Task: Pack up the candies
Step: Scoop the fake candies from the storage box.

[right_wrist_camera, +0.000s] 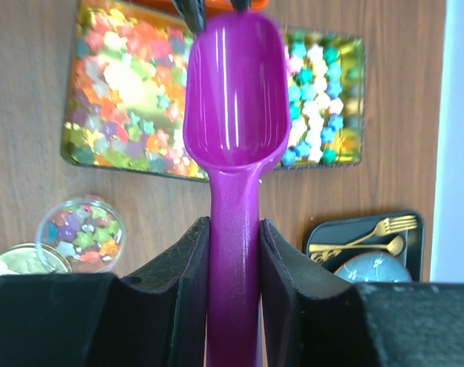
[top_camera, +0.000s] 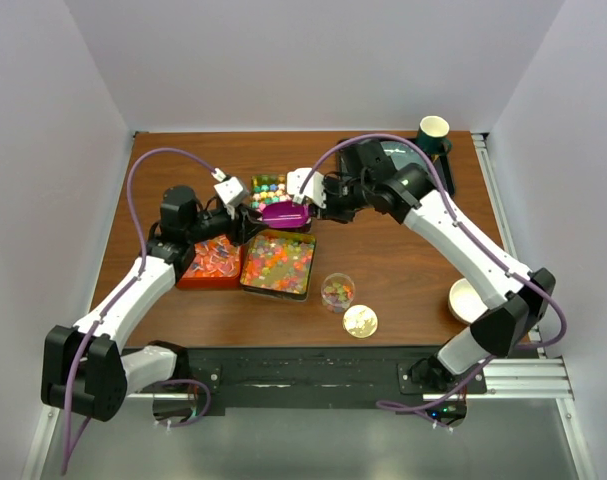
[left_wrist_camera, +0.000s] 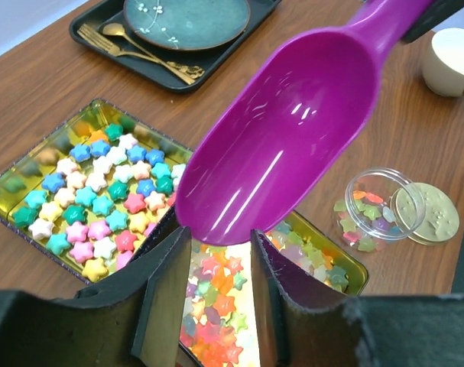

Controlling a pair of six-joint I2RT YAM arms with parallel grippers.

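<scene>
My right gripper [right_wrist_camera: 234, 229] is shut on the handle of an empty purple scoop [right_wrist_camera: 235, 99]. It holds the scoop [top_camera: 285, 213] over the tins. My left gripper [left_wrist_camera: 220, 245] is open, its fingertips just under the scoop's front lip [left_wrist_camera: 216, 229], with nothing between them. The candies lie in two gold tins: pastel stars [left_wrist_camera: 102, 202] in the far one and translucent jelly stars [left_wrist_camera: 216, 306] in the near one [top_camera: 278, 262]. A small clear jar [top_camera: 337, 292] holds some candies, and its gold lid [top_camera: 360, 321] lies beside it.
A red tray [top_camera: 211, 260] with candies sits left of the near tin. A black tray [left_wrist_camera: 102, 23] with a plate and cutlery is at the back. A green cup [top_camera: 433, 130] stands at the back right, a white bowl [top_camera: 465, 298] at the right.
</scene>
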